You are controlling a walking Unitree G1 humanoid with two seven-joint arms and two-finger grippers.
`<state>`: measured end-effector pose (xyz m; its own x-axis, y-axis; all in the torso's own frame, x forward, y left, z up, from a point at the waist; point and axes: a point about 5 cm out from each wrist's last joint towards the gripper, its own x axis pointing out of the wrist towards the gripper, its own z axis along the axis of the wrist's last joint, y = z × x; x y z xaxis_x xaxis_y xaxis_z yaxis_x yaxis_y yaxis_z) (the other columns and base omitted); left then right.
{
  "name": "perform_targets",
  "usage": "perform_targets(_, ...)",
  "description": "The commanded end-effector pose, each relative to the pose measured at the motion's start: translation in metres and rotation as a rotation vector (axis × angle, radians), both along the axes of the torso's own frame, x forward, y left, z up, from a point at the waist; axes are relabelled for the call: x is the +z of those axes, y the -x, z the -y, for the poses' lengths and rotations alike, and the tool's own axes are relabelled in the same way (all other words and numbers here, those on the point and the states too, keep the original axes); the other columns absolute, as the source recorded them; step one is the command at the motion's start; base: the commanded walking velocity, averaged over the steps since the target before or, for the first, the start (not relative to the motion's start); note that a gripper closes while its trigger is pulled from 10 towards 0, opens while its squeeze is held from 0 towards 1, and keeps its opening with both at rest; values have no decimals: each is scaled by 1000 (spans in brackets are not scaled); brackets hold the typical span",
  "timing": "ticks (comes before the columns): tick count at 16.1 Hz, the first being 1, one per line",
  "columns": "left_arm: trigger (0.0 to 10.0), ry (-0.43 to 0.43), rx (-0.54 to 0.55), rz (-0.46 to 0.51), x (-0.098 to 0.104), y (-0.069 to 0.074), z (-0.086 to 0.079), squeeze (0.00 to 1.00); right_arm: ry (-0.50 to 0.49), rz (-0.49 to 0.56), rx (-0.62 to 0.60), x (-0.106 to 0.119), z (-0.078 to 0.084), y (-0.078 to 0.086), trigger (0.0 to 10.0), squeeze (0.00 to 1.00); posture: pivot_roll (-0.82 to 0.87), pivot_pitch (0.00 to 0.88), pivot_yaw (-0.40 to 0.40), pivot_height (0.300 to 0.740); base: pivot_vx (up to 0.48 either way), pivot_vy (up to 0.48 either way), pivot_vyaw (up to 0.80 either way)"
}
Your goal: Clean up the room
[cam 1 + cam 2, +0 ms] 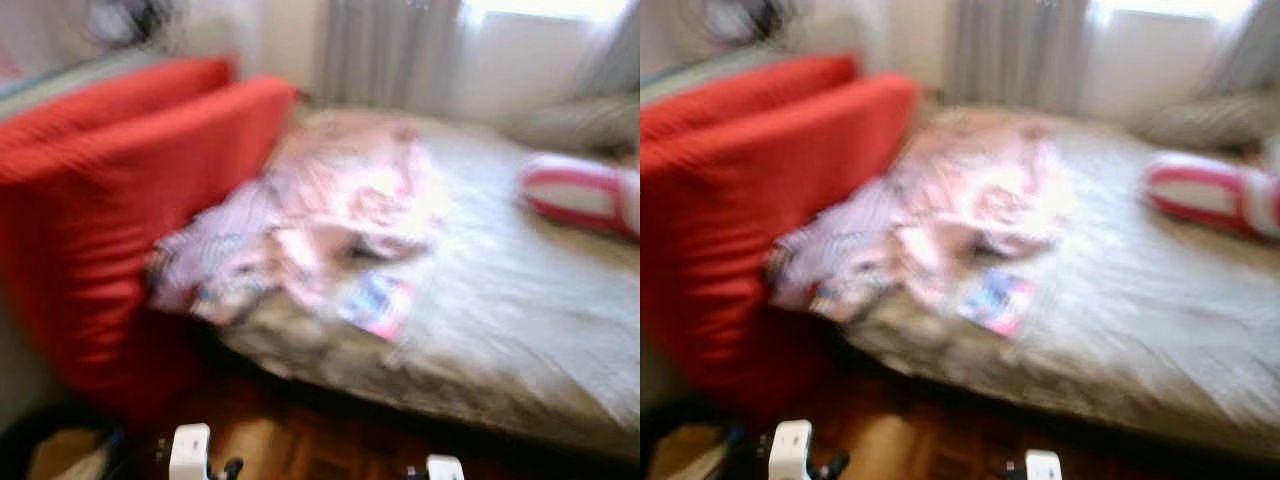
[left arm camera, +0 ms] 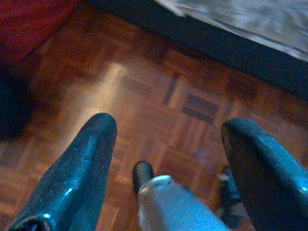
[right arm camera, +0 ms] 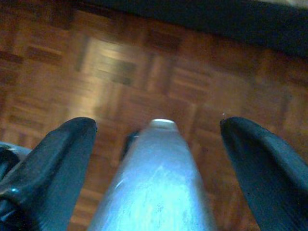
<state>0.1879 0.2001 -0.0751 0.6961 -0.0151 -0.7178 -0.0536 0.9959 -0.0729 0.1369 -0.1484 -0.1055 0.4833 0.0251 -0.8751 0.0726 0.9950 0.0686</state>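
The head views are blurred. A crumpled pink and white garment (image 1: 330, 215) lies on the near left part of the bed (image 1: 520, 300). A small blue and red packet (image 1: 375, 303) rests near the mattress edge below it. Both arms hang low in front of the bed, with their white wrists at the bottom of the picture: left arm (image 1: 190, 450), right arm (image 1: 443, 466). My left gripper (image 2: 168, 122) is open over the parquet floor (image 2: 144, 86), holding nothing. My right gripper (image 3: 158, 122) is also open above the floor, with nothing between its fingers.
A large red folded cushion stands against the bed's left side. A red and white striped cushion (image 1: 580, 195) and a grey pillow (image 1: 575, 122) lie at the far right of the bed. Curtains (image 1: 385, 50) hang behind. Dark items (image 1: 50, 440) sit on the floor at the lower left.
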Motion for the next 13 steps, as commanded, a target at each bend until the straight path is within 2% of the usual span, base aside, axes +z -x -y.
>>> perform_targets(1, 10000, 9, -23, -13, -2, 3, 6, 0, 18, 9, 2, 1, 5, -3, 10000, 0, 9, 0, -4, 740, 0, -341, 0)
perform_targets(4, 10000, 8, -21, 6, 2, -5, 5, 0, 3, 51, -19, 5, 5, -14, 10000, 0, 2, 0, 0, 740, 0, -337, 0)
perform_targets(8, 10000, 10, -18, 8, 2, -7, 6, 0, 26, 31, 4, 4, 6, -10, 10000, 0, 2, 0, 3, 740, 0, -337, 0)
perform_targets(11, 10000, 8, -10, 14, 3, -8, 6, 0, 34, 37, 27, 4, 5, -11, 10000, 0, 7, 0, -2, 740, 0, -339, 790)
perform_targets(13, 10000, 7, -7, 13, 3, -8, 5, 0, 27, 35, 11, 4, 5, -11, 10000, 0, 7, 0, -3, 740, 0, -336, 0)
